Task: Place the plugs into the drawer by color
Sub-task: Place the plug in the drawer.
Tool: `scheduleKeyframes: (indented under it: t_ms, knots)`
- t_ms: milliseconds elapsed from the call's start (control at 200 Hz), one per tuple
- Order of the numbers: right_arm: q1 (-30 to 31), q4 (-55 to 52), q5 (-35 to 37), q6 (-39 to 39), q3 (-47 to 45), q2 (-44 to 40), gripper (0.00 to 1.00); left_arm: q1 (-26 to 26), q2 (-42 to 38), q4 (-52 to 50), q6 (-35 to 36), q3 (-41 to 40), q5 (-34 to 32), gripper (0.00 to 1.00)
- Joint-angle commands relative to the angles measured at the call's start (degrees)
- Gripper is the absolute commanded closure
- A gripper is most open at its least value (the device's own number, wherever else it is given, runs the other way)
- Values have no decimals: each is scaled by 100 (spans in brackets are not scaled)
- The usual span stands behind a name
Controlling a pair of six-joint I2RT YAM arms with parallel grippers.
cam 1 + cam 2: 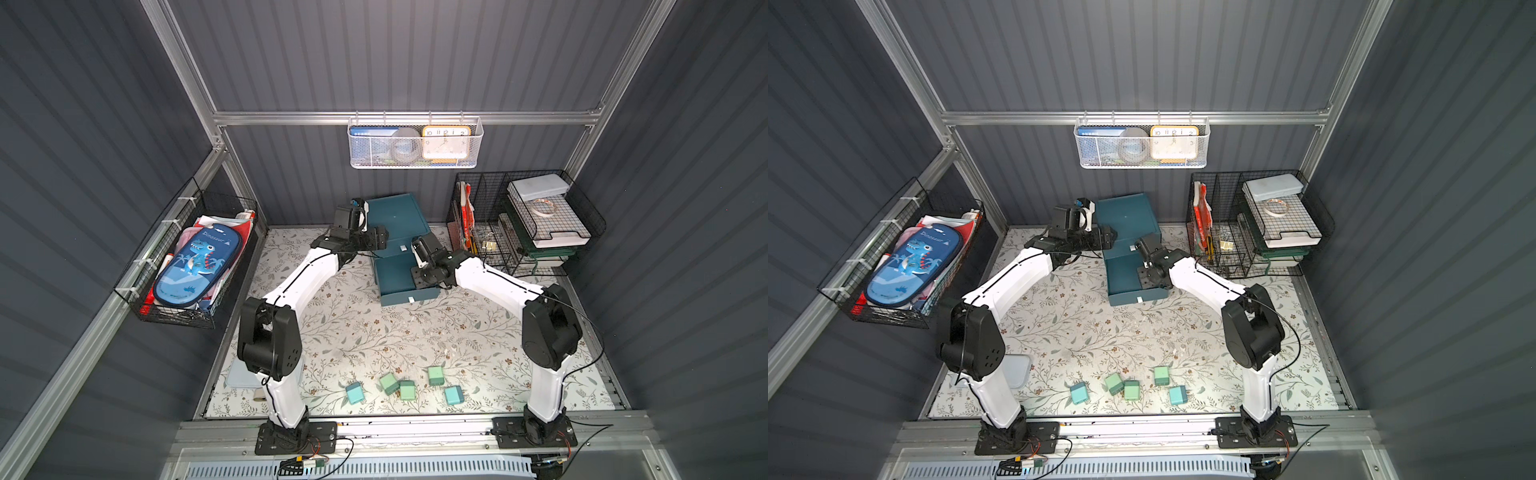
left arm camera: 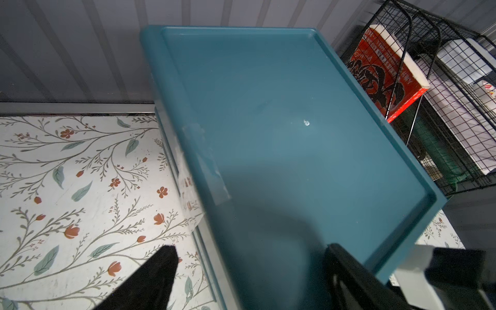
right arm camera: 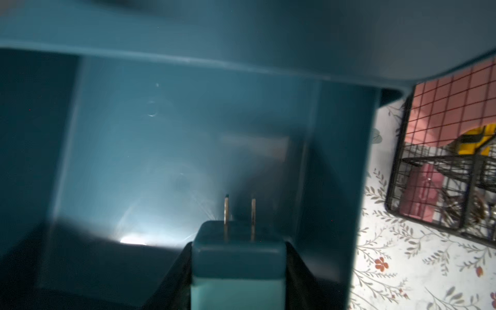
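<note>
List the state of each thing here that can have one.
drawer cabinet, one drawer pulled out.
left gripper, open, empty, at the cabinet's top edge.
right gripper, shut on light blue plug, inside the pulled-out drawer.
light blue plug, held, prongs pointing into the drawer.
five other plugs, loose on the table, unsorted.

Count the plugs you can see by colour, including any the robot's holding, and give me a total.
Light blue plugs: 3, two on the table, one in the right gripper.
Mint green plugs: 3, all on the table.
No other colour in view.
Total: 6.
</note>
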Motion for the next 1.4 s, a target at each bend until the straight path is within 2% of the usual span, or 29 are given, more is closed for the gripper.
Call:
scheduleKeyframes:
  t_ms: [0, 140, 275, 385, 640, 796, 911, 1146, 1261, 1396]
  knots:
    - [-29, -141, 71, -62, 233, 100, 59, -43, 66, -402, 149, -120, -50, 10]
    - [-25, -178, 99, -74, 327, 230, 53, -43, 71, -400, 149, -111, -45, 10]
    - [-24, -510, 207, -146, 557, 296, 42, -41, 44, -404, 167, -128, -50, 10]
    - [-23, -507, 208, -167, 567, 217, 36, -43, 39, -409, 176, -121, -50, 10]
    - [-20, -826, -37, -175, 868, -296, 34, -43, 48, -418, 185, -120, -58, 9]
    - [114, -281, -612, -345, 221, -1039, 34, -43, 16, -409, 181, -111, -76, 10]
    - [528, 322, -399, -475, -652, -1561, 34, -43, 28, -405, 186, -102, -109, 9]
    - [1880, 958, 132, -445, -1918, -2171, 35, -43, 39, -321, 181, -85, -192, 10]
    - [2498, 1206, 211, -279, -2296, -2107, 35, -49, 109, -365, 183, -58, -259, 9]
    - [2949, 1290, 171, -228, -2395, -1713, 35, -44, 120, -358, 184, -137, -198, 10]
